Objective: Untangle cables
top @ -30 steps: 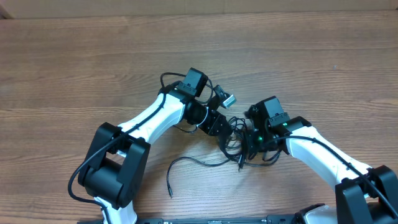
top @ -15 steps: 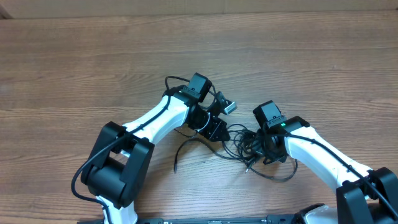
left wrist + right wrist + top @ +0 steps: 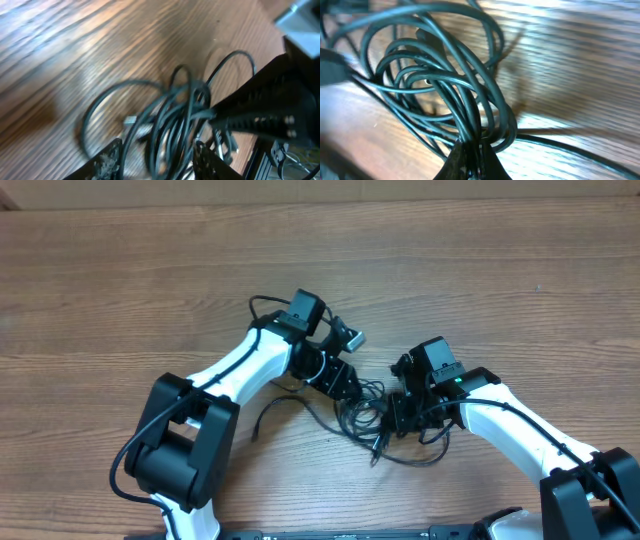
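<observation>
Separating the cables (image 3: 360,418) seemed underway — right claw (image 3: 470,157) clamped on them, left claw (image 3: 157,160) parted, gripping nothing; next called for a fresh single-strand grip.

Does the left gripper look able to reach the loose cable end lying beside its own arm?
Probably yes: the loose cable end lies uncovered on the table, but the left gripper points away and must pull back.
</observation>
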